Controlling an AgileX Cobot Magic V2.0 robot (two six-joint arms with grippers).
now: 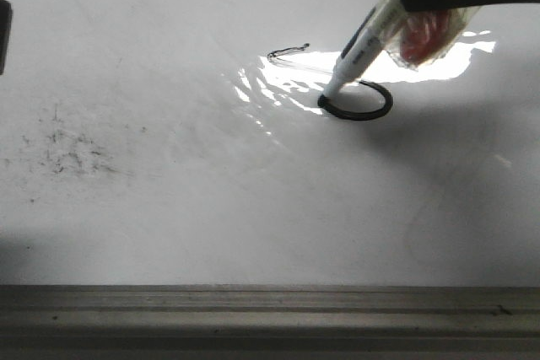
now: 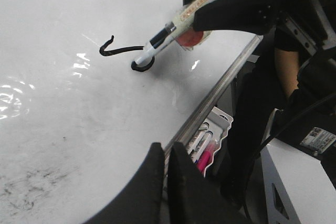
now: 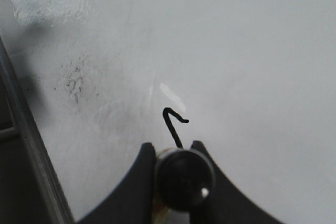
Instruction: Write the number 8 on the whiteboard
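- Right gripper closed on a white marker, barrel tilted, tip touching the whiteboard beside the glare patch.
- Number 8 incomplete: a dark ring at the tip, with a thin line running away from it to a small hooked end.
- Left gripper off the board near the metal ledge, fingers pressed together with nothing between them.
- Black ink specks on the board's left side, well apart from the stroke.

Glossy smooth whiteboard, ridged grey metal ledge, plastic marker
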